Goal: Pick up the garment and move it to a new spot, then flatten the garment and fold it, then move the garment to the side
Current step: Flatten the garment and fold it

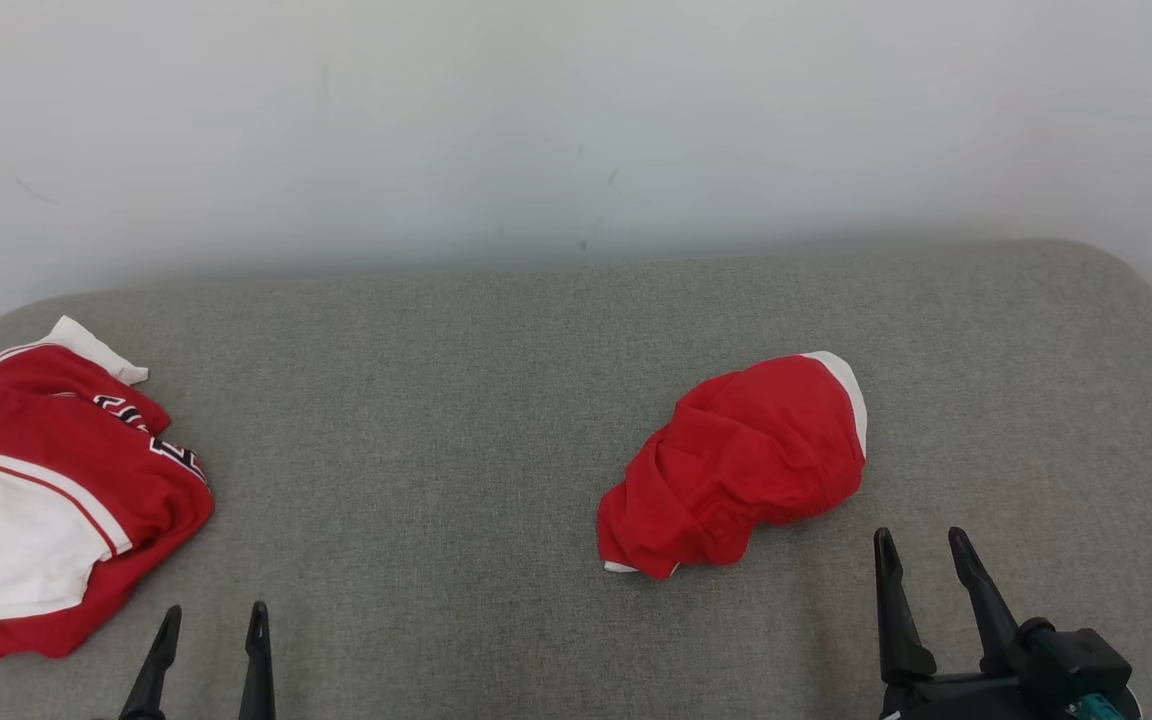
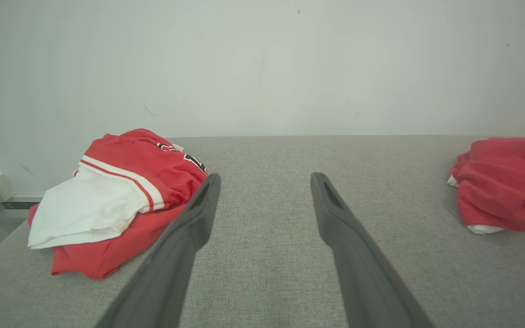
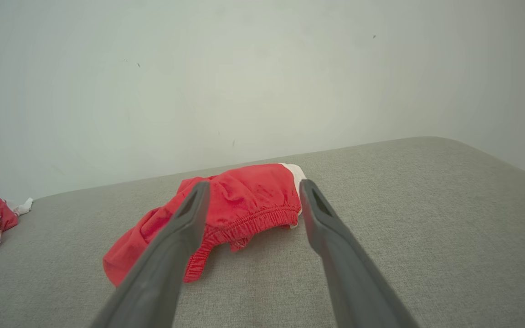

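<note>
Garment (image 1: 736, 465) crumpled on grey pad (image 1: 436, 420), right of centre, just ahead of right gripper (image 1: 919, 535). Jersey (image 1: 66, 490) heaped at pad's left edge, near left gripper (image 1: 214, 610). Both grippers: fingers spread, nothing held.

Cannot read the black lettering (image 1: 176, 457) on the red and white jersey (image 1: 66, 480): partly folded under, and cropped by the head view's left edge. Cannot tell the shape of the red garment (image 1: 736, 460), bunched over its folds, cut by the right edge in the left wrist view and partly covered by a finger (image 3: 176, 250) in the right wrist view. Hidden below the head view's bottom edge: the left gripper (image 1: 216, 607) behind its fingers, and the arm behind the right gripper (image 1: 918, 533).
</note>
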Motion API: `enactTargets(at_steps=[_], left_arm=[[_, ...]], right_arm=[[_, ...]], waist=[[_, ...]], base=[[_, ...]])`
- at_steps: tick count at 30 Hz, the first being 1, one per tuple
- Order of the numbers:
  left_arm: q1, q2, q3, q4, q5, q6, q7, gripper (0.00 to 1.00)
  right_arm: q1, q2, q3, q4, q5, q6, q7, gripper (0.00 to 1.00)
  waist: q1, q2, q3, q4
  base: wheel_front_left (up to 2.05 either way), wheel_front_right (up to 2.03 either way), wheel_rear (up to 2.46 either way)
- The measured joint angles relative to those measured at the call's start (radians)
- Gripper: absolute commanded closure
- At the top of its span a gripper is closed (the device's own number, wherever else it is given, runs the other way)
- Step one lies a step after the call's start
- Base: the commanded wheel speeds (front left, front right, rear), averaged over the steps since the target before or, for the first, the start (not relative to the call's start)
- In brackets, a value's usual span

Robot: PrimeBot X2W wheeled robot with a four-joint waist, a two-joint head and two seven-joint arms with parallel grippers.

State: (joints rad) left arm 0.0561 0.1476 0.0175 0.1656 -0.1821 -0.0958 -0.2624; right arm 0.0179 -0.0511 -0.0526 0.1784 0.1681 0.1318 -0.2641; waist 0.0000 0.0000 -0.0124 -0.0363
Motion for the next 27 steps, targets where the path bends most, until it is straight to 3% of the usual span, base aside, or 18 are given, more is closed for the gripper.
enactTargets(at_steps=[27], left_arm=[[-0.012,-0.020,0.041,0.019,0.040,-0.021,0.000,0.00]], right_arm=[[0.003,0.000,-0.001,0.013,-0.002,0.000,0.000,0.00]], waist=[[0.0000,0.0000,0.007,0.010]], base=[[0.00,0.00,0.00]])
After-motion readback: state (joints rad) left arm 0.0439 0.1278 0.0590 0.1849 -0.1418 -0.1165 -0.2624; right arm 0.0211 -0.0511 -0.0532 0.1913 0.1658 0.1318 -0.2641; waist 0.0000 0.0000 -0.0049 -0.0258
